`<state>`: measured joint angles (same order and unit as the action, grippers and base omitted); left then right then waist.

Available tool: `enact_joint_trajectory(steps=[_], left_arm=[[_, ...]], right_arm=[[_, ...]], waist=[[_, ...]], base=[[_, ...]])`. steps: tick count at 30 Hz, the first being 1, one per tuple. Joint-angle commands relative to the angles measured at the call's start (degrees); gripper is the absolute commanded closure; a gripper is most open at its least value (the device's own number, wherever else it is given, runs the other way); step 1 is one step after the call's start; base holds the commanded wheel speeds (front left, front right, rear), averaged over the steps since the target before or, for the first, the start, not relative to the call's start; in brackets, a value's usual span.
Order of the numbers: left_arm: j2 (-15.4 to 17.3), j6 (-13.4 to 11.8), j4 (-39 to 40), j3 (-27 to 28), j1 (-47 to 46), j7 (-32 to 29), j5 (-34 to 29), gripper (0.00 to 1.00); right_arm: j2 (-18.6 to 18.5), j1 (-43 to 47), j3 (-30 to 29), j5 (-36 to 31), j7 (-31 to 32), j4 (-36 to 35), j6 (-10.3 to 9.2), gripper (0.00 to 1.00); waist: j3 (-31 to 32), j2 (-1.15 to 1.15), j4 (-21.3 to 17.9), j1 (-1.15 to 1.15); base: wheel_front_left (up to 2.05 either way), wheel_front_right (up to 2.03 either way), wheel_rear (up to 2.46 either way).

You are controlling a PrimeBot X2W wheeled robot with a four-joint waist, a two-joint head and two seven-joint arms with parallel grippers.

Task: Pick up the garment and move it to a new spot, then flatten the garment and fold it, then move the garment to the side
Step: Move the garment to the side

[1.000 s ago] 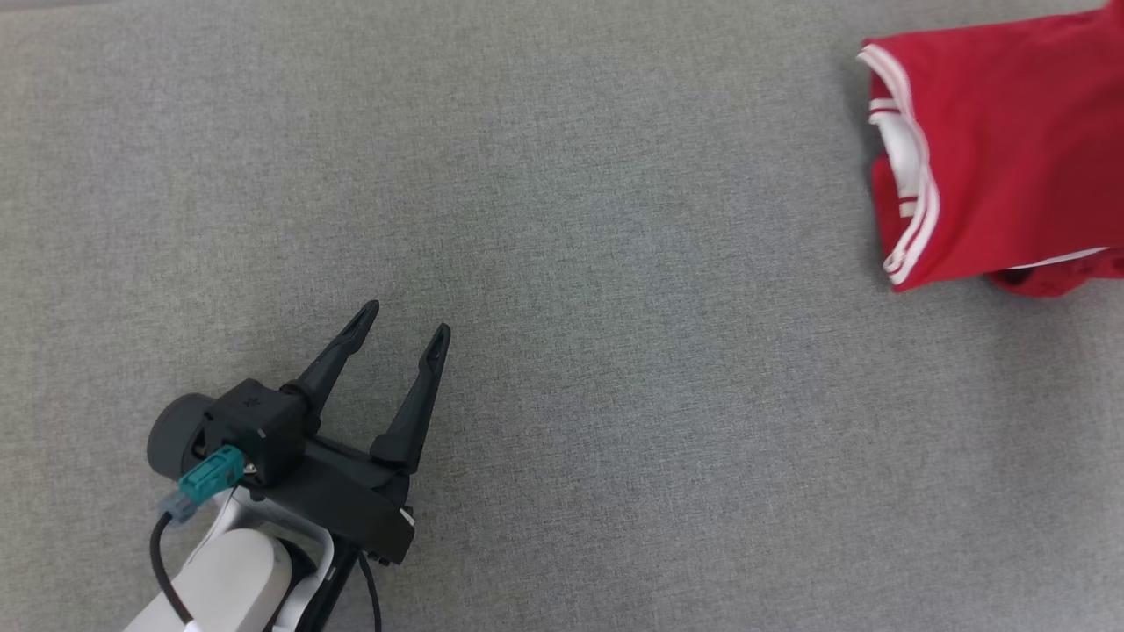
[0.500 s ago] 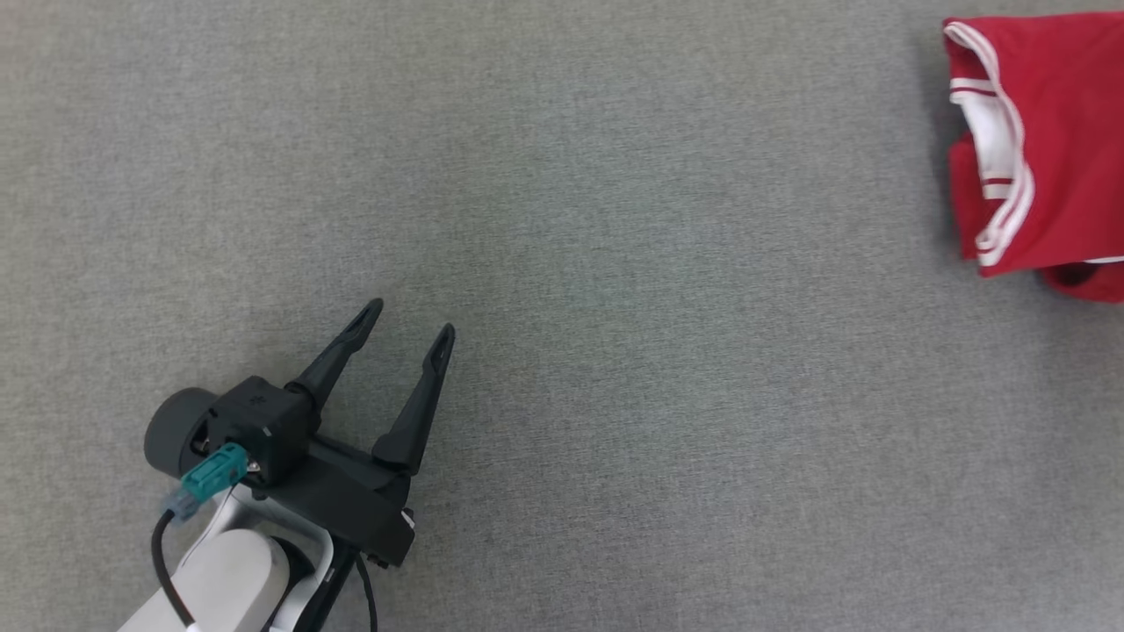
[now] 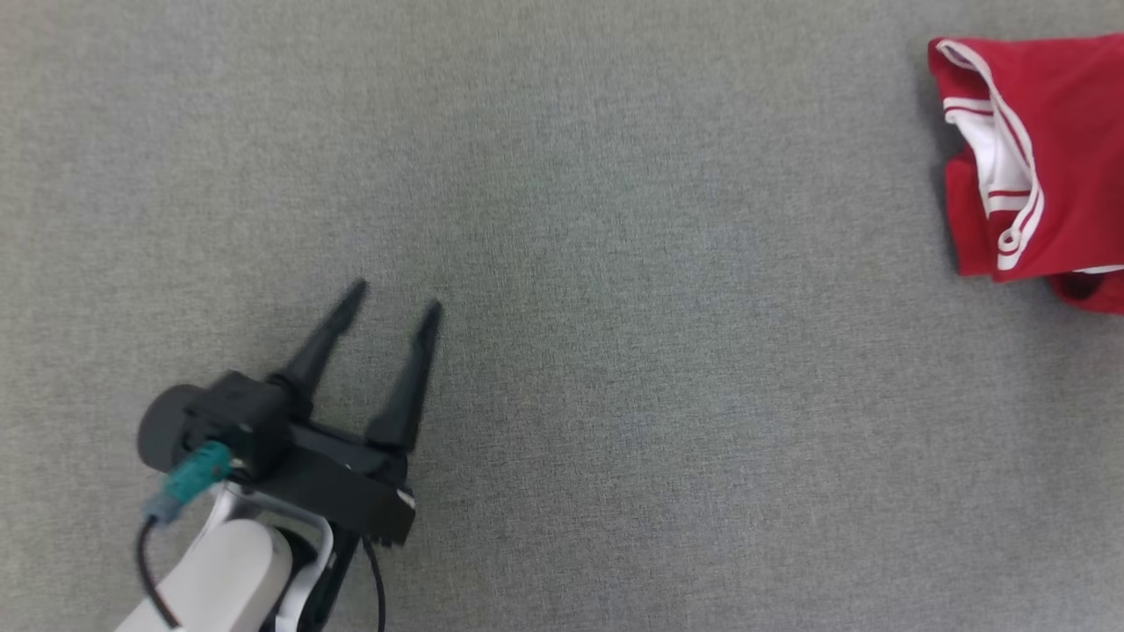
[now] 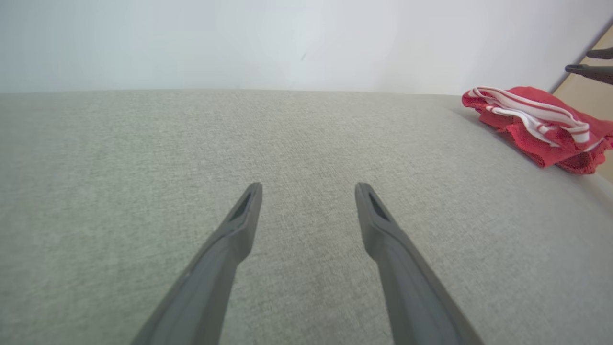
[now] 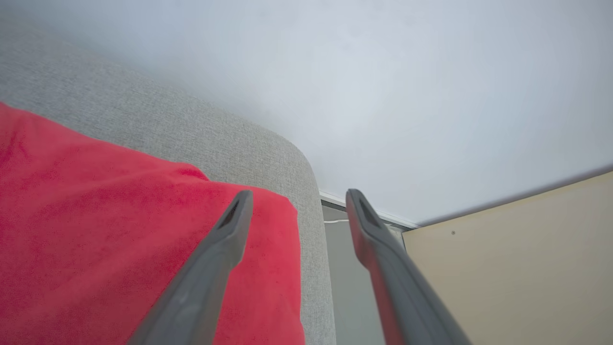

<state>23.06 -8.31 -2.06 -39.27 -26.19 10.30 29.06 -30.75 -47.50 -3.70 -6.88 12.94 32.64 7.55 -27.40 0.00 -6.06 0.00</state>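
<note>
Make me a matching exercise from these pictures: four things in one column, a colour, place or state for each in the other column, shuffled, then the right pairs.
Things
1. garment
2. left gripper
3. right gripper
4. tabletop

Descriptions
A. grey fabric
B. open, at the rounded corner, red cloth beside one finger
C. red with white stripes, at the right edge of the head view
D. open, over bare grey fabric

Pairs: 1-C, 2-D, 3-B, 4-A

No readable text, labels, brands or numbers on anything here
</note>
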Motion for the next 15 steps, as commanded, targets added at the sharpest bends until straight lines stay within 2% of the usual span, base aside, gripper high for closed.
enact_joint_trajectory(steps=[1, 10, 12, 13, 15], left_arm=[[-0.03, -0.29, -0.1, 0.6, -0.15, 0.53, 0.17, 0.0], [-3.63, -1.05, -4.21, 6.11, -2.35, 3.62, 4.85, 0.0], [-4.91, -1.28, -5.72, 7.92, -2.71, 4.08, 6.32, 0.0], [-5.91, -1.33, -6.86, 9.31, -2.93, 4.39, 6.96, 0.0], [-6.93, -1.27, -7.76, 10.46, -2.4, 4.59, 7.57, 0.0]], right_arm=[[0.16, -0.29, -0.13, 0.63, -0.56, 0.25, -0.13, 0.0], [6.91, -0.2, -7.67, 5.94, -12.82, 4.44, -0.13, 0.0], [9.63, -0.01, -10.53, 8.07, -15.8, 5.21, -0.13, 0.0], [12.2, 0.56, -13.46, 10.08, -18.98, 5.69, -0.13, 0.0], [14.96, 1.69, -15.36, 12.02, -21.83, 6.09, -0.13, 0.0]], waist=[[0.88, 0.0, 0.08, 0.0], [7.32, 0.0, 1.18, 0.0], [9.07, 0.0, 1.48, 0.0], [10.86, 0.0, 1.71, 0.0], [12.64, 0.0, 2.1, 0.0]], base=[[0.0, 0.0, 0.0], [0.0, 0.0, 0.0], [0.0, 0.0, 0.0], [0.0, 0.0, 0.0], [0.0, 0.0, 0.0]])
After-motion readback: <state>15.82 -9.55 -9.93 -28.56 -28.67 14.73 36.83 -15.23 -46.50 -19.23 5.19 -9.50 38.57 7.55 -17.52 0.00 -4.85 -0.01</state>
